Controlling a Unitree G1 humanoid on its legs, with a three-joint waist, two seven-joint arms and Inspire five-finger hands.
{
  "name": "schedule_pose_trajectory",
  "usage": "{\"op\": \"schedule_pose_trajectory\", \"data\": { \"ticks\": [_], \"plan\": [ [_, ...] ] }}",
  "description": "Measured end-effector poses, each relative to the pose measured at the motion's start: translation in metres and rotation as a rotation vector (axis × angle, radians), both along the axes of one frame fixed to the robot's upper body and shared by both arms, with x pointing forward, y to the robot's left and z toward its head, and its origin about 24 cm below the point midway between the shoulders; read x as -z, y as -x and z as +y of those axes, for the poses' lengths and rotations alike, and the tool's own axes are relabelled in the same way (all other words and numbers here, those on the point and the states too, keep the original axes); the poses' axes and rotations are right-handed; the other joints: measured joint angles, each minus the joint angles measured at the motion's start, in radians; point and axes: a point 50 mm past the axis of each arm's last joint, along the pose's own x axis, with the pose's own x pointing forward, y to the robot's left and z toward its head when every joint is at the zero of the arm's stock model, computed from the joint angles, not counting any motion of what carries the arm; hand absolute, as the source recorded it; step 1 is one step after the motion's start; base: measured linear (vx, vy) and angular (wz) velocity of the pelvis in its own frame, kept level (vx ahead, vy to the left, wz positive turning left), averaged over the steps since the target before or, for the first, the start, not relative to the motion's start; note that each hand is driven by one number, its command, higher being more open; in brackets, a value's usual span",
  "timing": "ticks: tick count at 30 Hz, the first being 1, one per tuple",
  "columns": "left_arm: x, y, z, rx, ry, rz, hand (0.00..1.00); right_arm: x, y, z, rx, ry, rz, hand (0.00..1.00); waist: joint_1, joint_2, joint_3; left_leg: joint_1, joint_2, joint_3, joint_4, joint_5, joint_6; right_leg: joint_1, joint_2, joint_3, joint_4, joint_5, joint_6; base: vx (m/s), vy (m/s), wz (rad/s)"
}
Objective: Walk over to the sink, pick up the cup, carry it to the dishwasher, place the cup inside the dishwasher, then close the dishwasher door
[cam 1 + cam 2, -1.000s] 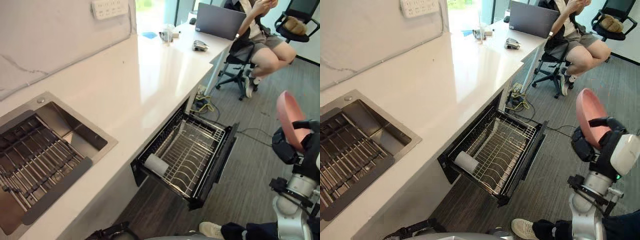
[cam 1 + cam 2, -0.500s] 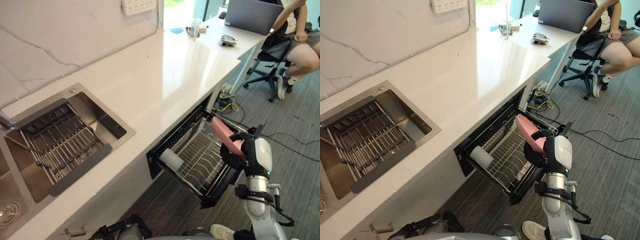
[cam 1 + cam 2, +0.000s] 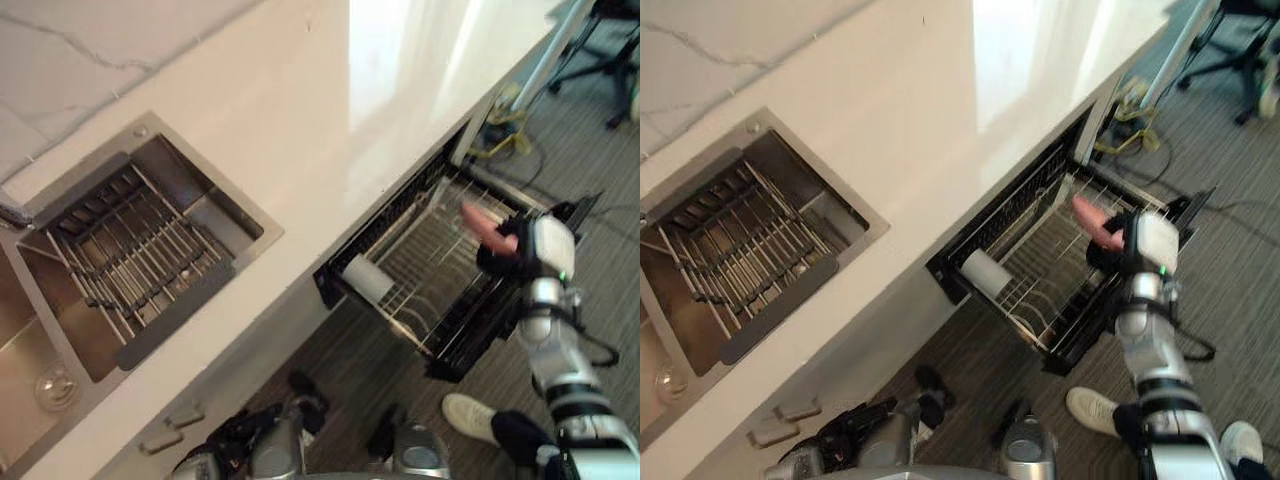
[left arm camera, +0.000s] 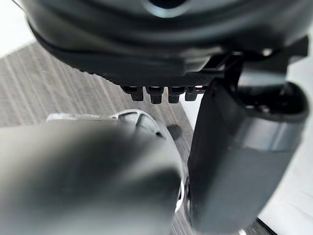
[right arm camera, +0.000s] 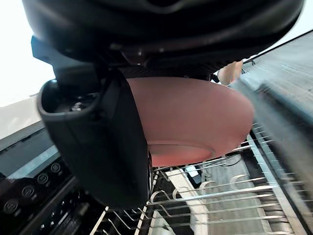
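At the open dishwasher: pink bowl (image 3: 486,231), tilted, just over the wire rack's (image 3: 420,275) outer side, near the black front panel (image 3: 505,325).
Right hand (image 3: 503,263): thumb and fingers clasped round the bowl.
Rack contents: white cylinder (image 3: 367,279) lying at one corner; bare tines between it and the bowl.
Countertop (image 3: 300,130): its edge overhangs the rack's inner side.
Sink (image 3: 215,210): well apart from the dishwasher, grid insert (image 3: 130,265) inside.
Left hand (image 4: 234,147): close in its wrist view; open and empty.
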Motion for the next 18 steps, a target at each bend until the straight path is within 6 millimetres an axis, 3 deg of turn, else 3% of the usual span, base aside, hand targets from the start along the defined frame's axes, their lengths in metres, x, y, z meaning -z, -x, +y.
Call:
{"op": "schedule_pose_trajectory", "data": {
  "ticks": [3, 6, 9, 14, 18],
  "plan": [
    [-0.004, -0.013, -0.003, -0.005, 0.018, -0.037, 1.00, -0.008, -0.009, 0.006, -0.005, 0.010, -0.005, 0.00, 0.018, 0.013, 0.046, -0.027, -0.011, -0.026, -0.014, 0.008, 0.002, -0.018, 0.004, -0.005, -0.024, 0.017, 0.003, 0.05, 0.037, 0.02],
    [-0.006, -0.020, -0.009, 0.005, 0.036, -0.058, 1.00, -0.018, -0.018, 0.011, 0.006, 0.018, -0.032, 0.00, 0.027, 0.038, 0.062, -0.052, -0.020, -0.058, -0.014, 0.010, 0.003, -0.028, 0.002, -0.017, -0.036, 0.022, 0.006, 0.08, 0.033, 0.14],
    [-0.007, -0.025, -0.012, 0.022, 0.038, -0.068, 1.00, -0.030, -0.030, 0.014, 0.007, -0.009, -0.047, 0.00, 0.051, 0.040, 0.063, -0.060, -0.020, -0.101, -0.010, 0.015, -0.005, -0.030, 0.005, -0.011, -0.047, 0.024, 0.006, 0.04, -0.004, -0.05],
    [-0.007, -0.026, -0.018, 0.016, 0.056, -0.077, 1.00, -0.032, -0.033, 0.018, 0.004, 0.000, -0.055, 0.00, 0.065, 0.051, 0.068, -0.066, -0.020, -0.124, -0.007, 0.017, -0.007, -0.029, 0.010, -0.010, -0.054, 0.025, 0.006, 0.01, -0.005, 0.00],
    [-0.007, -0.028, -0.020, 0.018, 0.059, -0.084, 1.00, -0.020, -0.030, 0.021, 0.018, -0.019, -0.049, 0.00, 0.070, 0.051, 0.068, -0.066, -0.016, -0.162, 0.010, 0.010, -0.017, -0.013, 0.015, -0.017, -0.063, 0.025, 0.006, 0.01, 0.013, 0.03]
  ]
}}
